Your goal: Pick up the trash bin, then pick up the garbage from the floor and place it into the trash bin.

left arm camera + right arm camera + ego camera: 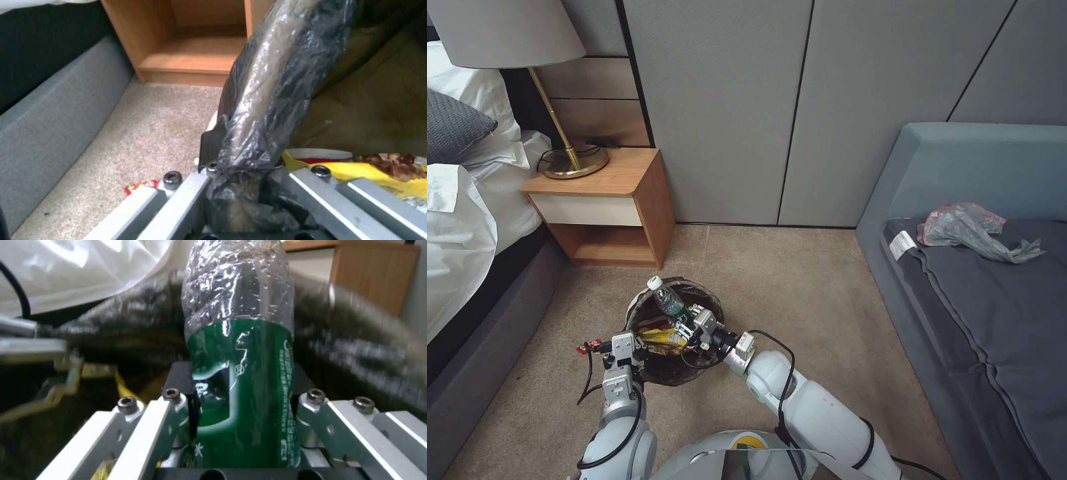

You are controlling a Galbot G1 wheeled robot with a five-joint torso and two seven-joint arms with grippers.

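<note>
The trash bin (675,365), lined with a dark bag, hangs just above the carpet in front of me. My left gripper (624,348) is shut on its bag-covered rim (262,110) at the near left side. Yellow and red snack wrappers (662,335) lie inside the bin, and their yellow edge (378,173) also appears in the left wrist view. My right gripper (692,325) is shut on a clear green-labelled bottle (667,300), held over the bin's mouth with its white cap pointing away from me. Up close, the bottle (242,373) sits between the fingers (178,403). A small red wrapper (141,185) lies on the carpet.
A wooden nightstand (602,207) with a brass lamp (564,157) stands at the back left beside a bed (467,220). A grey-blue sofa (980,280) with a crumpled plastic bag (970,230) fills the right. Beige carpet (787,293) lies open between them.
</note>
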